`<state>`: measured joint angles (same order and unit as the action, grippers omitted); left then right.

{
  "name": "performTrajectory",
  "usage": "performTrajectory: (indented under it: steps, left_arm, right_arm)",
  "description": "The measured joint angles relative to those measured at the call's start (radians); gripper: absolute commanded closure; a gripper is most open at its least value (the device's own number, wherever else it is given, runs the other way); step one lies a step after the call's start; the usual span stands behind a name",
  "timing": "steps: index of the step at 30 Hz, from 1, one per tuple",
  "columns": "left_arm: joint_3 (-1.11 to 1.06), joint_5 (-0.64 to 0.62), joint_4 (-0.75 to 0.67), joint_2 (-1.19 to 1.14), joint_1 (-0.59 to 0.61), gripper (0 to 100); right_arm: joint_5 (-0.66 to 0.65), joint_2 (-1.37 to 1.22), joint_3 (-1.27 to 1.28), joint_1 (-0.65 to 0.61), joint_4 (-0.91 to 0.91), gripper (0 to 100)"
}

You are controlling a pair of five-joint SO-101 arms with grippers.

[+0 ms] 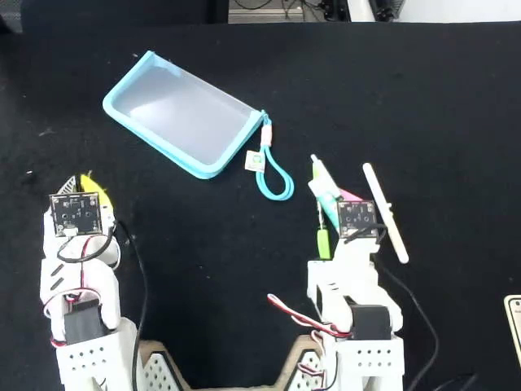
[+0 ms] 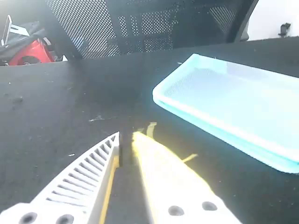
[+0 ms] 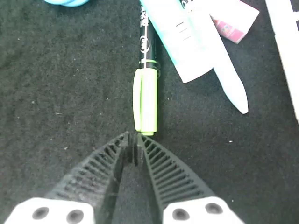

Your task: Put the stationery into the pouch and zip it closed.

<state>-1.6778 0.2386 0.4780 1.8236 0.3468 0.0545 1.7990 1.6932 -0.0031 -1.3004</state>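
The light blue pouch (image 1: 183, 114) lies flat at the table's back left, its blue loop strap (image 1: 274, 177) trailing toward the middle. The stationery lies in a cluster right of centre: a black marker with a green cap (image 3: 145, 100), a white and mint tube (image 3: 180, 32), a white pen (image 3: 224, 70), a pink eraser (image 3: 229, 21) and a long white utility knife. My right gripper (image 3: 134, 136) is shut and holds nothing, its tips just short of the marker's green cap. Almost shut and holding nothing, my left gripper (image 2: 126, 136) is raised at the front left, with the pouch (image 2: 233, 102) well ahead of it.
The table is covered in black cloth (image 1: 203, 269). A small pale object (image 1: 514, 319) sits at the right edge. Mesh chair backs (image 2: 154, 23) stand beyond the far edge. Cables hang beside both arm bases.
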Motion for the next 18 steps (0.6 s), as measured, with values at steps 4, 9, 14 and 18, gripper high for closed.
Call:
performTrajectory:
  steps: [4, 9, 14, 18]
  left_arm:
    - [0.041, -0.064, 0.083, -0.002, -0.002, 83]
    - [0.252, -0.083, 0.282, 0.000, -0.002, 83]
    - [0.339, -0.083, 0.471, 0.008, -0.031, 83]
    - [0.342, -0.083, 0.582, 0.008, -0.032, 83]
  right_arm:
    - [0.000, 0.000, 0.000, 0.000, 0.000, 98.6]
    - [0.000, 0.000, 0.000, 0.000, 0.000, 98.6]
    - [0.000, 0.000, 0.000, 0.000, 0.000, 98.6]
    - [0.000, 0.000, 0.000, 0.000, 0.000, 98.6]
